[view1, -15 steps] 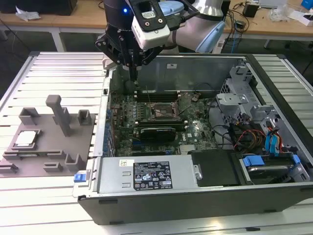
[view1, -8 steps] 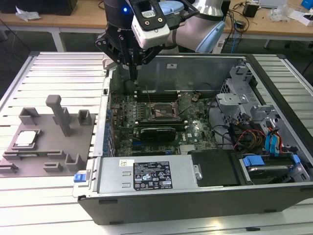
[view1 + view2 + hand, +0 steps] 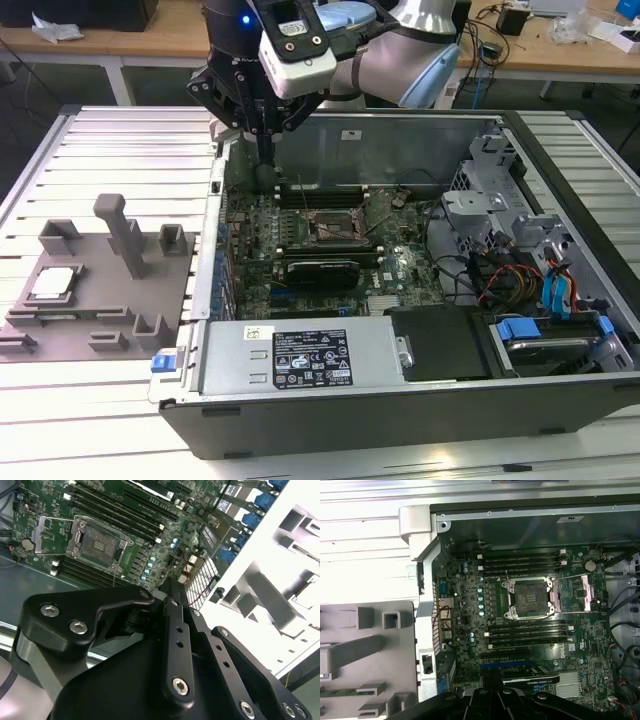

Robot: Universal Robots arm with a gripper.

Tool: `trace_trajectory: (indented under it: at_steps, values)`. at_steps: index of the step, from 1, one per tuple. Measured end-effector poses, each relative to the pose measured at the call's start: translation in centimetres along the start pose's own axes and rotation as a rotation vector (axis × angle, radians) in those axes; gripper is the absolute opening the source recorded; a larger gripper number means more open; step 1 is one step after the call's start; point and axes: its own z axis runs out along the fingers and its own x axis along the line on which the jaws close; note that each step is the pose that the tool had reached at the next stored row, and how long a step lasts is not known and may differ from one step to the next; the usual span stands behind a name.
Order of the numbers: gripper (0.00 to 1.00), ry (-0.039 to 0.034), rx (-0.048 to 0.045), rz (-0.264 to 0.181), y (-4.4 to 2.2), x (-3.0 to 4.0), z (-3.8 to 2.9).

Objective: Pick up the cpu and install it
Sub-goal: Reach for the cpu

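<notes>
Cpu not picked up yet, nothing installed.
Pincer (image 3: 265, 165) looks pressed together and empty, hovering over the 11 o'clock corner of the computer case (image 3: 420, 145) in the exterior view. Cpu (image 3: 52, 283) lies on the grey holder (image 3: 100, 300) on the table (image 3: 100, 140), at 9 o'clock from the case and well apart from the pincer. Socket (image 3: 335, 232) is open and bare, so pick and install are both left.

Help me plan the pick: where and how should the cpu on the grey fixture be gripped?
Grip the cpu by two opposite side edges, coming straight down from above. It lies flat, pale metal top up, on the grey fixture at the exterior view's left, so only its thin edges offer opposed faces.
</notes>
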Motion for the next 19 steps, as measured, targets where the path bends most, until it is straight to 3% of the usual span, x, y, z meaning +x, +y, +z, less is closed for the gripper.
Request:
trace_trajectory:
  at_steps: [7,13,19]
  values:
    - [0.11,0.0,0.0,0.0,-0.06,0.92,-0.02]
    - [0.11,0.0,0.0001,0.0,-0.08,1.02,-0.03]
    - [0.11,-0.0001,0.0,0.0,-0.16,2.14,-0.07]
